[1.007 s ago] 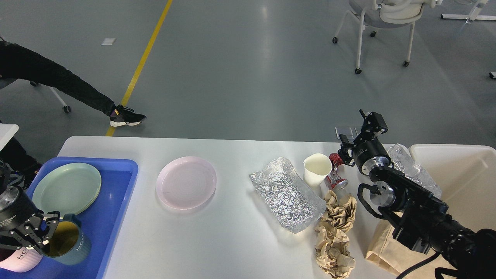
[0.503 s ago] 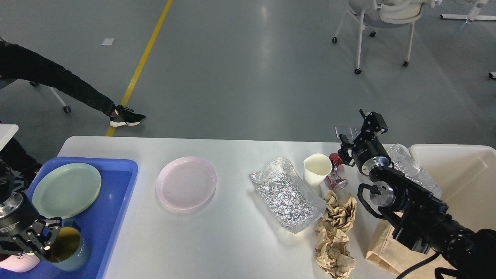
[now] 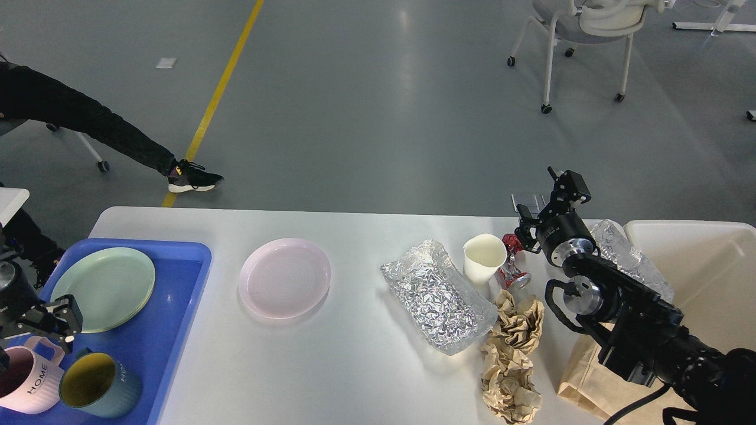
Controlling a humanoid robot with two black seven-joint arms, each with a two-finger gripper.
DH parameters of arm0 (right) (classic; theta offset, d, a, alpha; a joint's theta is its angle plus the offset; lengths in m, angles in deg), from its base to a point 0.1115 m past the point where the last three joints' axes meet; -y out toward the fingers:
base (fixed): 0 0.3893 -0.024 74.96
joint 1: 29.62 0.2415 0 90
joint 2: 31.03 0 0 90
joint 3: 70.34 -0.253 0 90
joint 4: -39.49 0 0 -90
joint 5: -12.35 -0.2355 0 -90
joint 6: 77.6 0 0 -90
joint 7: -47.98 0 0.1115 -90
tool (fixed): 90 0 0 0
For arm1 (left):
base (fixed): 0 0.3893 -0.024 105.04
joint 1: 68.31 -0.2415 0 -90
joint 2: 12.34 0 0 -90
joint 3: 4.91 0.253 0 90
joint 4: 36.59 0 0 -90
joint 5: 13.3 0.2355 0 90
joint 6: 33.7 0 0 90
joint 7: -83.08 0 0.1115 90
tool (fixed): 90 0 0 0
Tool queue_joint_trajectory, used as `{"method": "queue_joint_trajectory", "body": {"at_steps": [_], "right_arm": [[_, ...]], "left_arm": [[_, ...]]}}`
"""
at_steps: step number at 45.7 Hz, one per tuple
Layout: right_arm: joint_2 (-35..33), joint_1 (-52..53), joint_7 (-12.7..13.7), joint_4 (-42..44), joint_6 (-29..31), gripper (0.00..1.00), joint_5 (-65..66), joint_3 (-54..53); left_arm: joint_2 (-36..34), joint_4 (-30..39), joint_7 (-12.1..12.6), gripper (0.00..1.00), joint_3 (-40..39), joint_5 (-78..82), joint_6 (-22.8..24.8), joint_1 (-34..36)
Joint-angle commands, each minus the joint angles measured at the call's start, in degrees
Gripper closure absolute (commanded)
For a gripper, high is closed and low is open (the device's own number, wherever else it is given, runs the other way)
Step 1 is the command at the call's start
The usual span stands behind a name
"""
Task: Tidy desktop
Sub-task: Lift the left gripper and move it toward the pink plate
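Left gripper (image 3: 50, 319) hovering open-fingered over the blue tray (image 3: 171, 330); right gripper (image 3: 546, 203), finger state unclear, hanging at the desktop (image 3: 354, 354)'s far edge.

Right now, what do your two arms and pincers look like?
Both arms are black with silver-grey metal joint rings. The right arm has round joint housings, a looping black cable, and a small black pincer. The left pincer is black with bracket-like fingers and a silver wrist collar.
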Motion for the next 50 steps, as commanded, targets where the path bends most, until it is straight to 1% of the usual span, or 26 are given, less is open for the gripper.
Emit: {"method": "queue_joint_trajectory", "body": {"at_steps": [1,7,21,24,27,30,34,38,39,43,47,50], "right_arm": [[0.0,0.0,0.0,0.0,0.0,0.0,0.0,0.0],[0.0,0.0,0.0,0.0,0.0,0.0,0.0,0.0],[0.0,0.0,0.0,0.0,0.0,0.0,0.0,0.0],[0.0,0.0,0.0,0.0,0.0,0.0,0.0,0.0],[0.0,0.0,0.0,0.0,0.0,0.0,0.0,0.0],[0.0,0.0,0.0,0.0,0.0,0.0,0.0,0.0],[0.0,0.0,0.0,0.0,0.0,0.0,0.0,0.0],[0.0,0.0,0.0,0.0,0.0,0.0,0.0,0.0],[0.0,0.0,0.0,0.0,0.0,0.0,0.0,0.0],[0.0,0.0,0.0,0.0,0.0,0.0,0.0,0.0],[0.0,0.0,0.0,0.0,0.0,0.0,0.0,0.0],[0.0,0.0,0.0,0.0,0.0,0.0,0.0,0.0]], "left_arm": [[3.0,-0.5,-0.1,0.09,7.2,-3.6,0.0,7.4],[8.3,-2.4,-0.1,0.09,10.9,-7.3,0.0,12.2],[19.7,-1.7,0.3,0.05,12.9,-7.1,0.0,20.8],[21.2,-1.5,0.2,0.05,13.2,-7.2,0.0,22.5],[22.2,-1.6,0.2,0.04,13.2,-7.2,0.0,22.8],[23.6,-1.8,0.0,0.04,12.5,-7.6,0.0,21.6],[24.2,-2.9,0.0,0.04,11.4,-7.8,0.0,16.9],[26.1,-7.2,0.3,0.04,9.4,-8.0,0.0,11.8],[26.5,-8.3,0.4,0.04,8.9,-8.0,-0.8,10.5],[27.2,-11.3,0.7,0.04,6.9,-8.0,-7.3,5.4],[27.4,-13.0,0.9,0.04,3.3,-8.0,-13.1,2.2],[27.9,-13.6,1.0,0.04,0.8,-8.0,-16.1,-0.1]]}}
